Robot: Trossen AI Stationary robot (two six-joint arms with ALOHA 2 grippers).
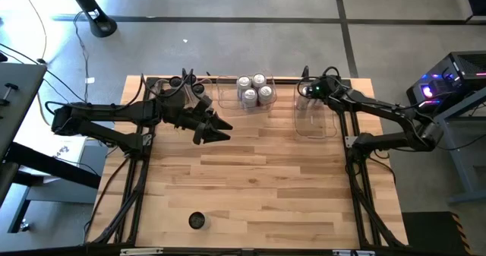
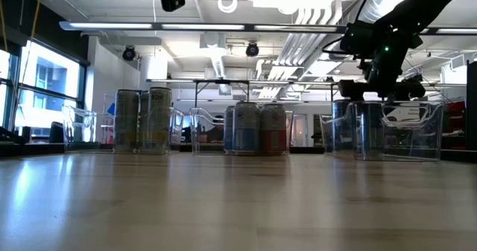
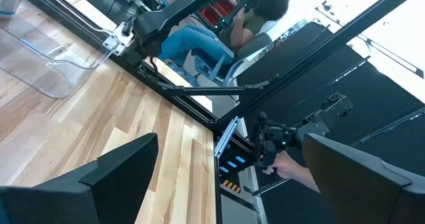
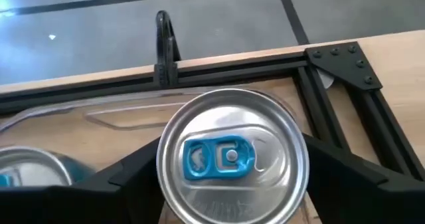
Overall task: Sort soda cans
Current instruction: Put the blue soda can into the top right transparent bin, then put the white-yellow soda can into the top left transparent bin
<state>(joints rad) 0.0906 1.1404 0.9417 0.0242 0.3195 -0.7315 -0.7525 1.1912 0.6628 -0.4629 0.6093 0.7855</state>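
A silver can with a blue pull tab [image 4: 231,156] sits between the two dark fingers of the right gripper [image 4: 232,167], which are opening around it. In the overhead view this gripper [image 1: 307,90] hangs over the clear plastic bin [image 1: 315,119] at the upper right of the table, close to the table's far edge. A second silver can top [image 4: 30,167] shows at the lower left of the right wrist picture.

Four silver cans [image 1: 254,90] stand clustered in the middle clear bin [image 1: 228,96] at the upper centre of the frame. Dark cans [image 1: 184,85] stand at the upper left of the table, partly hidden by the left arm. One black-topped can [image 1: 197,221] stands alone near the lower centre of the wooden table [image 1: 258,188], well apart from the rest.

The left gripper [image 1: 220,129] hovers over bare wood left of centre, its fingers spread wide with nothing between them. In the left wrist picture a seated person [image 3: 226,38] shows beyond the table's edge.
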